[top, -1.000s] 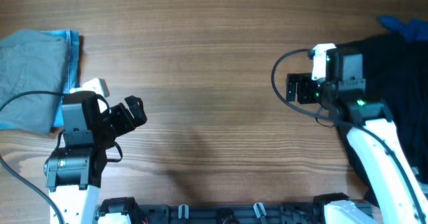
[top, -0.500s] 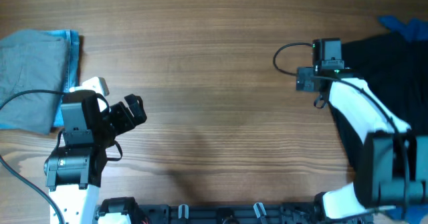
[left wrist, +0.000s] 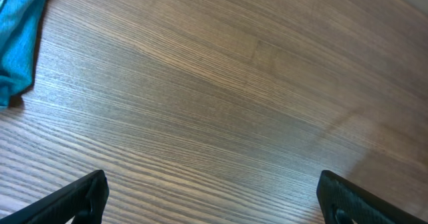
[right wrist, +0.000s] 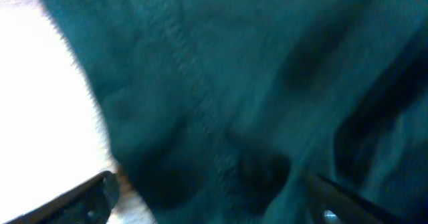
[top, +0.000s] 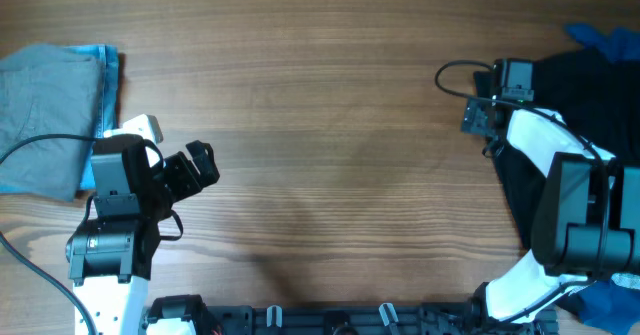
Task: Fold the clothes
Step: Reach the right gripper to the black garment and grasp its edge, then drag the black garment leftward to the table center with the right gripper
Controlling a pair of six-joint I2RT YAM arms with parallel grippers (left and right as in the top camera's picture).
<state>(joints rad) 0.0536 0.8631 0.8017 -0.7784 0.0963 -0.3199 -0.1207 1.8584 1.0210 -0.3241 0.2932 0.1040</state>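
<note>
The large black shirt-like garment (top: pixel 590 105) lies bunched at the table's right edge. My right gripper (top: pixel 482 117) is at its left edge, open. In the right wrist view the dark fabric (right wrist: pixel 254 83) fills most of the frame, blurred and tinted teal. The two fingers stand wide apart (right wrist: pixel 210 200) over it, holding nothing. My left gripper (top: pixel 200 165) is open and empty over bare wood at the lower left (left wrist: pixel 214 204). A grey garment (top: pixel 45 115) lies on a light blue one (top: pixel 110 70) at the far left.
A royal blue garment (top: pixel 610 40) shows at the top right corner, and more blue fabric (top: pixel 612 305) at the bottom right. The light blue cloth's edge shows in the left wrist view (left wrist: pixel 17 37). The wooden table (top: pixel 320 95) spans the middle.
My right arm swung from over the bare table to the right, onto the black garment's left edge. The left arm has not moved.
</note>
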